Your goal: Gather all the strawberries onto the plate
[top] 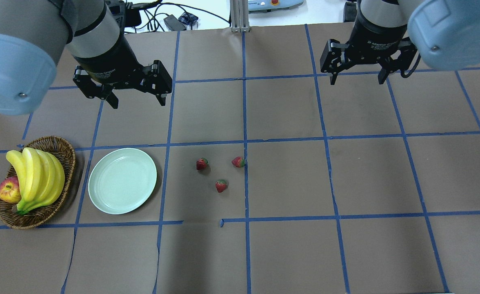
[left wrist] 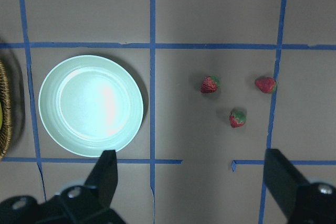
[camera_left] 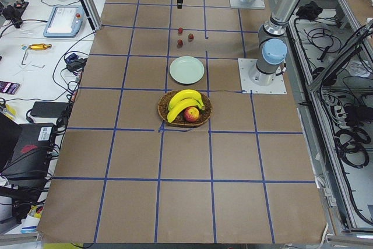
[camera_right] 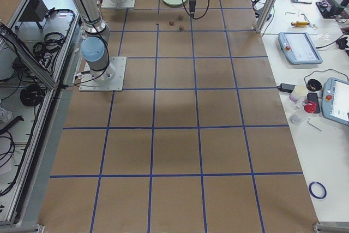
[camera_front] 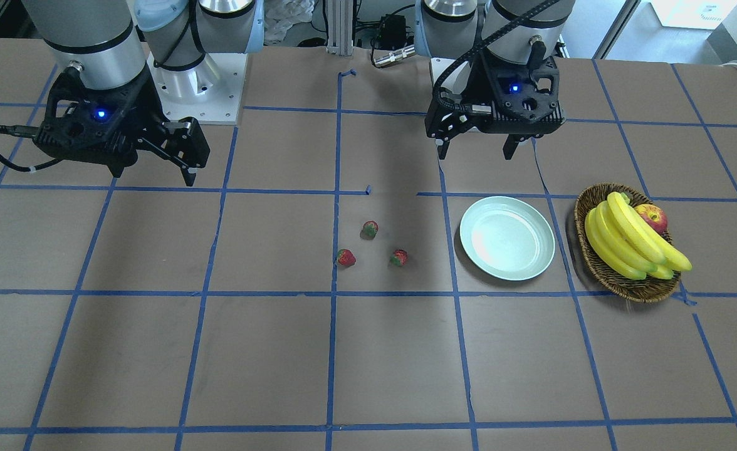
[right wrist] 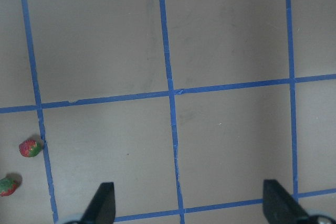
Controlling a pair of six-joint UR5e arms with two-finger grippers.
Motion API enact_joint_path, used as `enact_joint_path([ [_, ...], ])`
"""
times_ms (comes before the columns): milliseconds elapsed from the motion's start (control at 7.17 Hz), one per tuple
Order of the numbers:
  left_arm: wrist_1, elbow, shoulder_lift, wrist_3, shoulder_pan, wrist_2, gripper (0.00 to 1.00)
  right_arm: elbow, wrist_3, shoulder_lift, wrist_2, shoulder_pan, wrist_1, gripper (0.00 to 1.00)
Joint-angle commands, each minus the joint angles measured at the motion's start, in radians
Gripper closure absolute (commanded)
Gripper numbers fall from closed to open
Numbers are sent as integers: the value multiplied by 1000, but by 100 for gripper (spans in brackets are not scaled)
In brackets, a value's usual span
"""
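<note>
Three strawberries lie loose on the brown table near its middle: one (top: 201,163), one (top: 238,162) and one (top: 221,185). They also show in the front view (camera_front: 370,228) and the left wrist view (left wrist: 237,118). The mint-green plate (top: 122,181) sits empty to their left, also in the left wrist view (left wrist: 91,106). My left gripper (top: 138,102) is open and empty, raised above the table behind the plate. My right gripper (top: 358,79) is open and empty, raised at the far right. Two strawberries show at the left edge of the right wrist view (right wrist: 30,148).
A wicker basket (top: 66,152) with bananas (top: 36,175) and an apple (top: 8,190) stands left of the plate. Blue tape lines grid the brown table cover. The robot bases stand at the back edge.
</note>
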Motion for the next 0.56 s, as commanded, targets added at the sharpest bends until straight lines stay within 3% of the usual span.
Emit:
enact_joint_path([
  [0,5,-4,-26,-10,-1,-1,0,-18,3,-10,26,3,64,0],
  [139,17,-37,-49,-13,-2,0,0,-19,-3,-22,27,3,87,0],
  [418,279,-179,-106,-101,-20,-14,0,-14,-17,-22,40,6,89,0],
])
